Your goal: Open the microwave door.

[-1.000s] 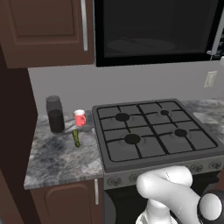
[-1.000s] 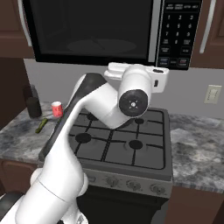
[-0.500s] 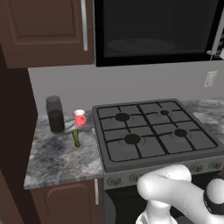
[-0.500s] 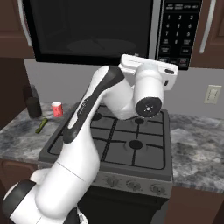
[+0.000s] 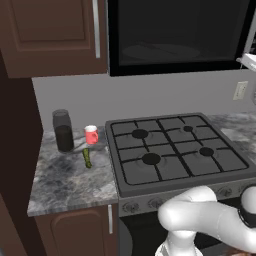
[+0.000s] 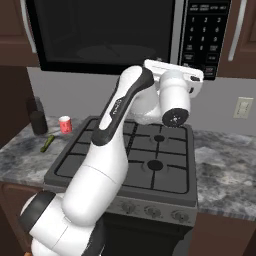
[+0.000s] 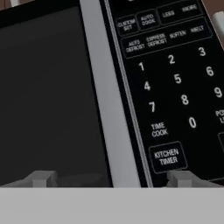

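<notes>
While the microwave door (image 7: 48, 96) is seen closed above the stove (image 6: 135, 155), the hand (image 7: 109, 178) is held spread before its silver handle (image 7: 105, 96) – fingertips (image 7: 41, 178) apart, nothing pinched

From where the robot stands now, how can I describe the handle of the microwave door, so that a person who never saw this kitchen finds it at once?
Look above the black gas stove at the microwave mounted over it. On the microwave door, the handle is the long silver-grey bar running along the edge of the dark glass window. It sits just beside the keypad with white numbers, and it is the only light strip on that black front.
</notes>
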Robot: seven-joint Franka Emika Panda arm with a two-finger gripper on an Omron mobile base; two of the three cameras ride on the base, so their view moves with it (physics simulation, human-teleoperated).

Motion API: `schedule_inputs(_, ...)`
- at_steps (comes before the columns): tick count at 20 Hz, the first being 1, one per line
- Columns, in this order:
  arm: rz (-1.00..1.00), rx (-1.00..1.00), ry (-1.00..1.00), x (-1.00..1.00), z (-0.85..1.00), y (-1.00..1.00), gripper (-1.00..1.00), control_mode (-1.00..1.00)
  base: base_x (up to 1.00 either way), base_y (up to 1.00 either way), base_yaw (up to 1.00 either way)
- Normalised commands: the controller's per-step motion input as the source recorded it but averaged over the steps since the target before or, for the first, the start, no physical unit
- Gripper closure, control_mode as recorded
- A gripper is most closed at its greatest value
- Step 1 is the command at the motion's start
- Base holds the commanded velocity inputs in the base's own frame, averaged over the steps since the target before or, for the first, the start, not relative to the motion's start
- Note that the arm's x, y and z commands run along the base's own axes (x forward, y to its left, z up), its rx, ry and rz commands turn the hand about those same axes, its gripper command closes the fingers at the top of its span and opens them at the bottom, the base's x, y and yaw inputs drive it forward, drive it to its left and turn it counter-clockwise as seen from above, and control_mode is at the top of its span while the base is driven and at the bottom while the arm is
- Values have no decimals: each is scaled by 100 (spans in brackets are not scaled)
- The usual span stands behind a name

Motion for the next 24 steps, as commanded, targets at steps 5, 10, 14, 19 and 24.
schedule_inputs(5,5,0,0,48,11,-28,-100,-100,0,0,0)
schedule_inputs(10,8,0,5,55,5,-12,-100,-100,0,0,0)
schedule_inputs(14,12,0,19,72,0,0,-100,-100,0,0,0)
schedule_inputs(19,10,-2,30,78,0,0,100,-100,0,0,0)
schedule_inputs(24,0,0,3,-26,-1,-16,100,-100,0,0,0)
